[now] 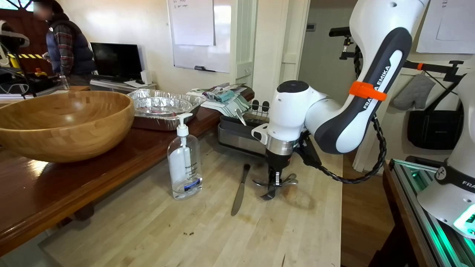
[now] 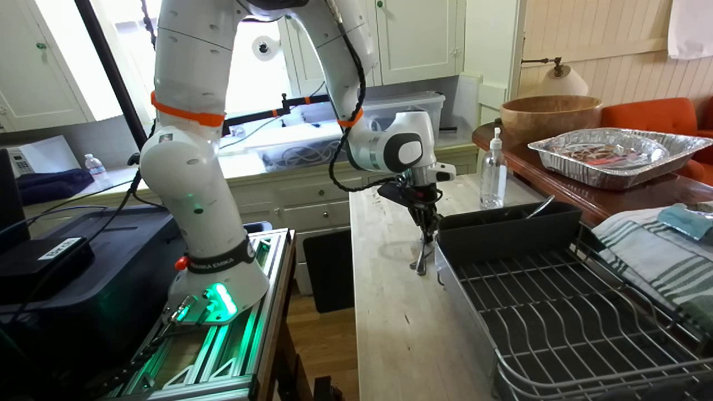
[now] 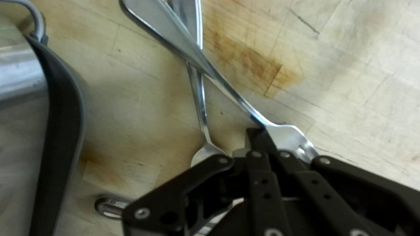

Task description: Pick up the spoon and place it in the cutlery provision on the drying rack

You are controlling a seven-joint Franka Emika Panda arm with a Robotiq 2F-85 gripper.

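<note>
One spoon lying on the counter, handle passing under the one fork. I'm expecting it light, stiff, slippery, and favouring the bare neck between crossing and bowl. My end effector is hanging clenched on the fork, at its neck. Counting one knife, one soap bottle, one drying rack, one utensil standing in its cutlery provision.

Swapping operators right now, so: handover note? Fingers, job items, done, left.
Black fingers: shut, low over the pale wooden table, gripping the fork by its neck.
Small silver metal spoon: on the table, silver metal fork crossing over its handle.
Narrow dark cutlery holder on the brushed-steel drying rack: silver utensil leaning out.
Done: spoon not yet lifted or placed.
Left: open, probably clear the fork, grasp spoon, place in holder.
</note>
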